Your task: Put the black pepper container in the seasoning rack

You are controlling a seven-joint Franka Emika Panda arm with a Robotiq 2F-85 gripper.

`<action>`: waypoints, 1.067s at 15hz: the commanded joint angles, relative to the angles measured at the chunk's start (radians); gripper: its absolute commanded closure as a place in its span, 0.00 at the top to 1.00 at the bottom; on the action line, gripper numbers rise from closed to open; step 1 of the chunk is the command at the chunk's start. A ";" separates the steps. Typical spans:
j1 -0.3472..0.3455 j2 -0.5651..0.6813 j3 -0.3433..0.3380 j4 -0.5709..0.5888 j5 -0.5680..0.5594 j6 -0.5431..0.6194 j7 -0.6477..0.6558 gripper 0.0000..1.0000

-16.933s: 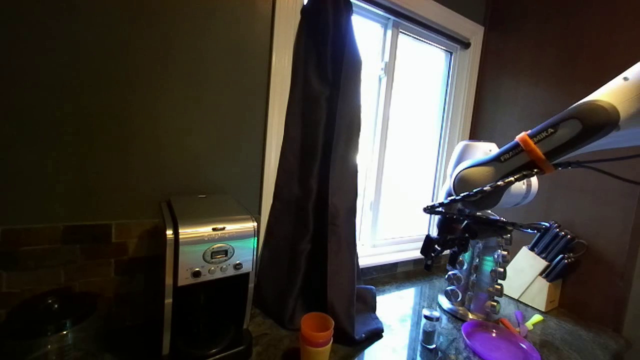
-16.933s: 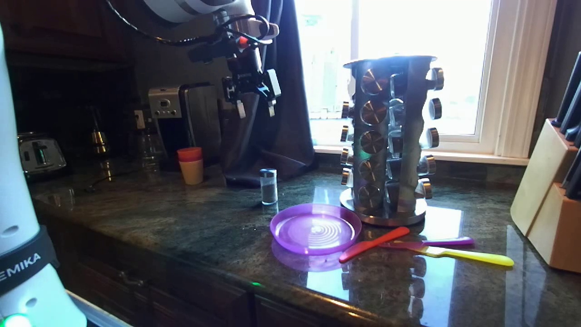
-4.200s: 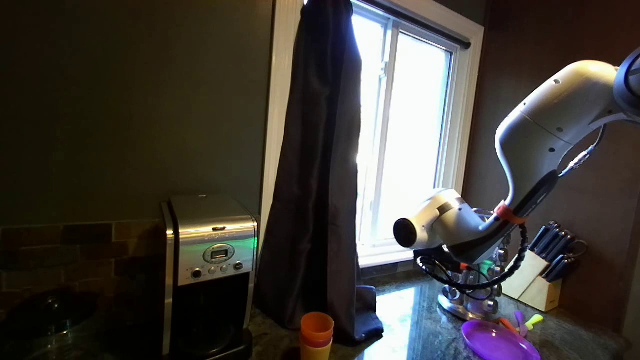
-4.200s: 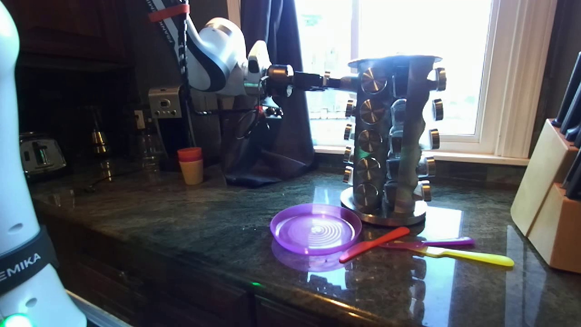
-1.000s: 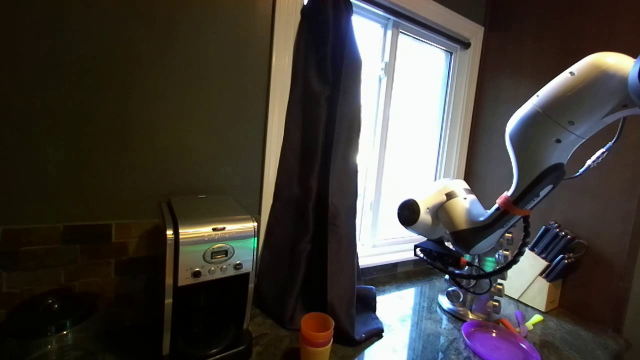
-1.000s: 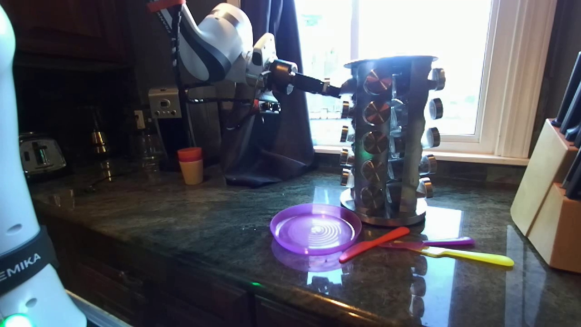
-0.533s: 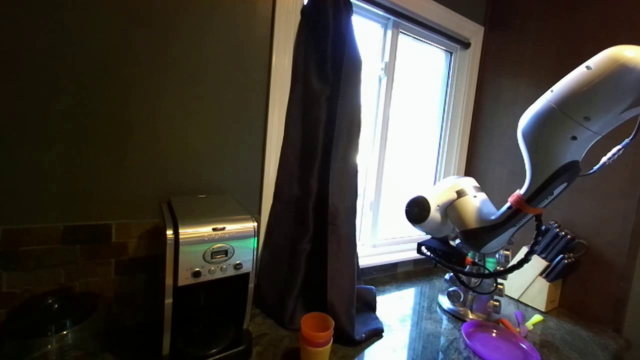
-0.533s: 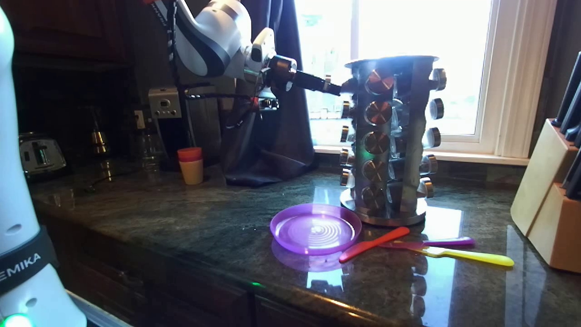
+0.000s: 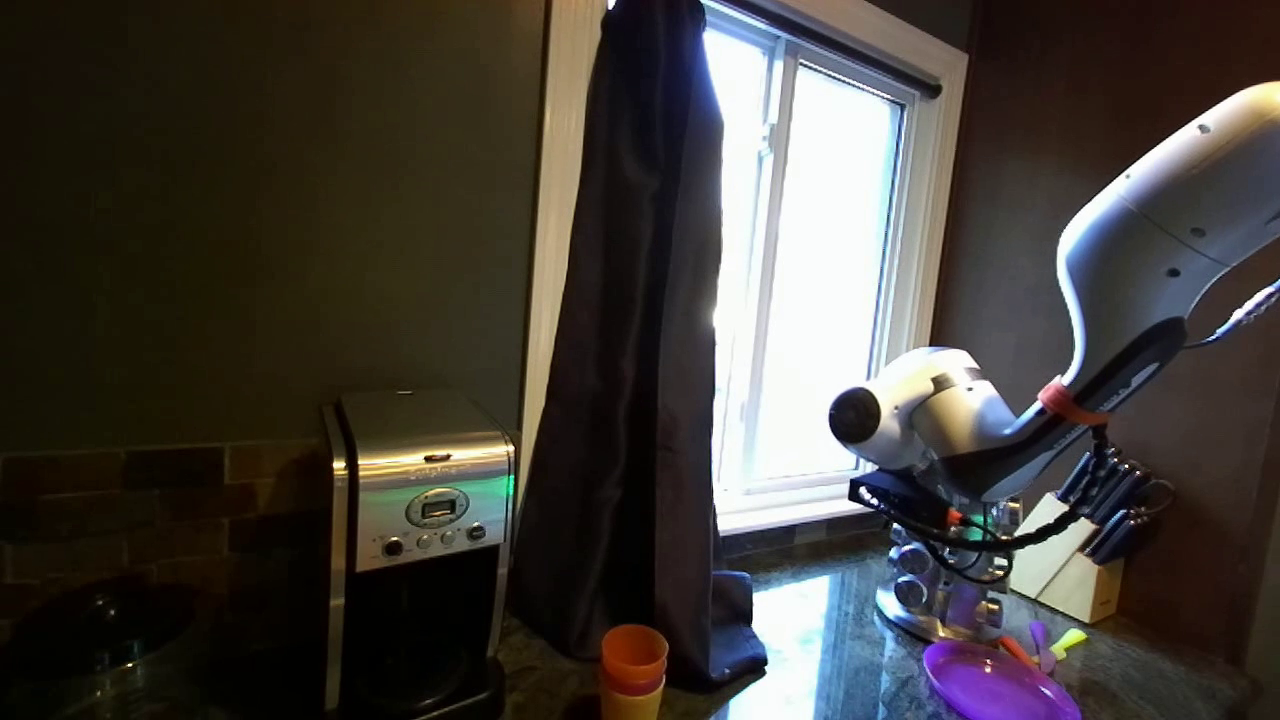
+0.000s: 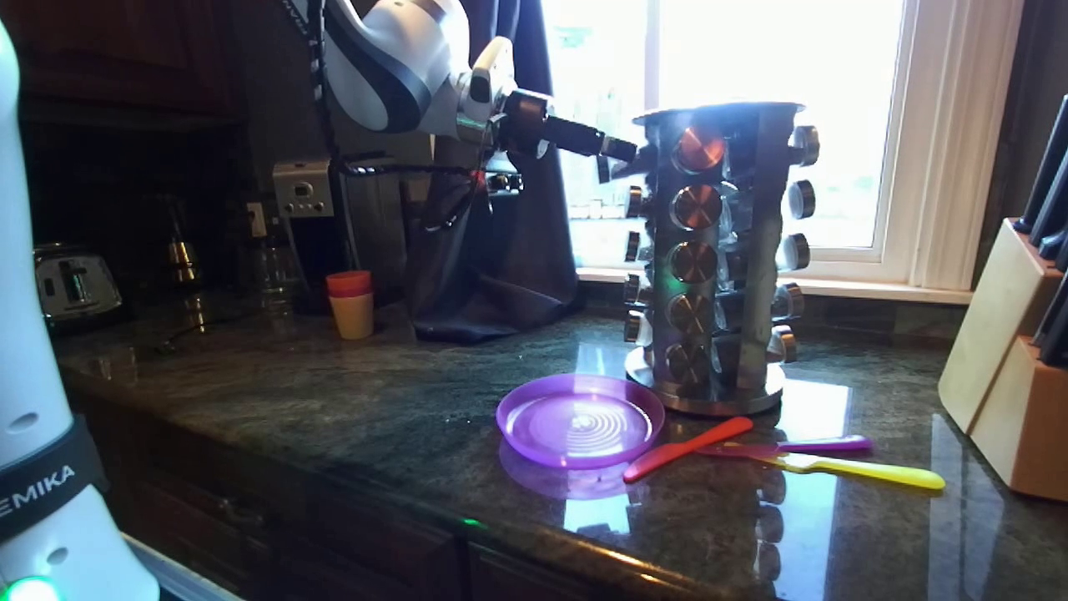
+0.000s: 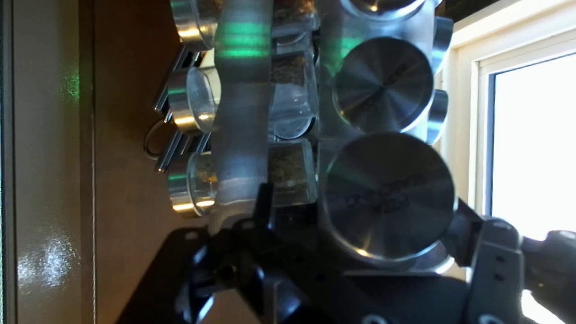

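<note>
My gripper [image 11: 363, 206] is spread wide, bracketing without gripping what I take to be the black pepper container [image 11: 389, 196]; its round metal end faces me, lettering too blurred to read. In the wrist view it sits off-centre toward 3 o'clock: the finger [image 11: 466, 231] on that side is right at its edge, touching or not I can't tell, while the other finger [image 11: 264, 207], toward 9 o'clock, stands clear. Seen end-on, its long axis runs away from me, roughly along my reach. In an exterior view that reach ends at the top tier of the seasoning rack [image 10: 761, 250], whose body lies between 4 and 5 o'clock from the gripper. I judge the container placed or nearly so; I'd back straight out along that axis, lest the 3 o'clock finger drag it.
</note>
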 commanded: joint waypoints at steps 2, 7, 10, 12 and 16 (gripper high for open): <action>-0.008 -0.037 -0.014 -0.034 -0.029 0.031 0.021 1.00; 0.010 -0.062 0.004 -0.072 -0.160 0.031 0.023 1.00; 0.031 -0.105 0.022 -0.119 -0.146 0.016 -0.051 1.00; 0.042 -0.150 0.028 -0.159 -0.143 0.038 -0.095 1.00; 0.074 -0.222 0.048 -0.215 -0.153 0.010 -0.133 0.97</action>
